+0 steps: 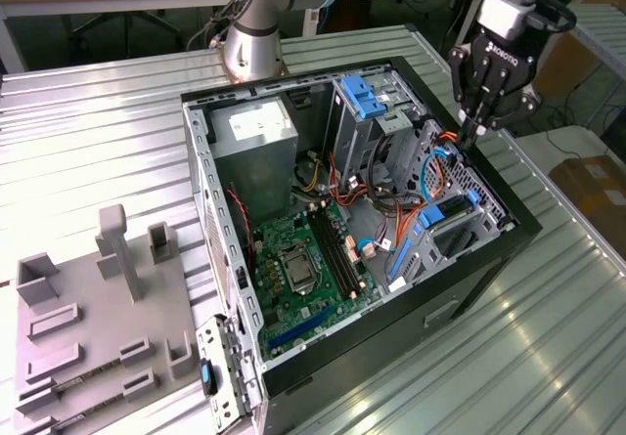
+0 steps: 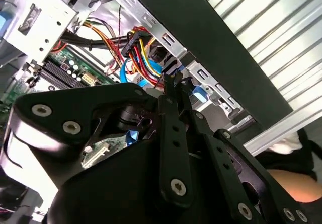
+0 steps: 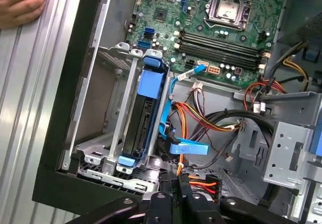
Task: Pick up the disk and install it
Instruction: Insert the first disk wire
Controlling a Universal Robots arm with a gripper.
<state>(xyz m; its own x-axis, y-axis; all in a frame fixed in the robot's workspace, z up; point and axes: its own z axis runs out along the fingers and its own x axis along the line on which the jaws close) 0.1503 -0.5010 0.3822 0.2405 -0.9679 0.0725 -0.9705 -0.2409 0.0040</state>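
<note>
The disk [image 3: 143, 118] stands edge-up inside its drive cage [image 3: 95, 148], so this looks like final seating. That is best done by pressing squarely on the blue rail, clear of the orange cables [image 3: 201, 121]. The gripper [image 1: 468, 134] hangs near-vertical at the exterior view's upper right, over the computer case [image 1: 460, 298], jaws pinched together on something thin.

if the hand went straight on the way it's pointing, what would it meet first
Most likely the bundle of red, orange and yellow cables just beyond the hand, inside the computer case; how near is hard to judge.
</note>
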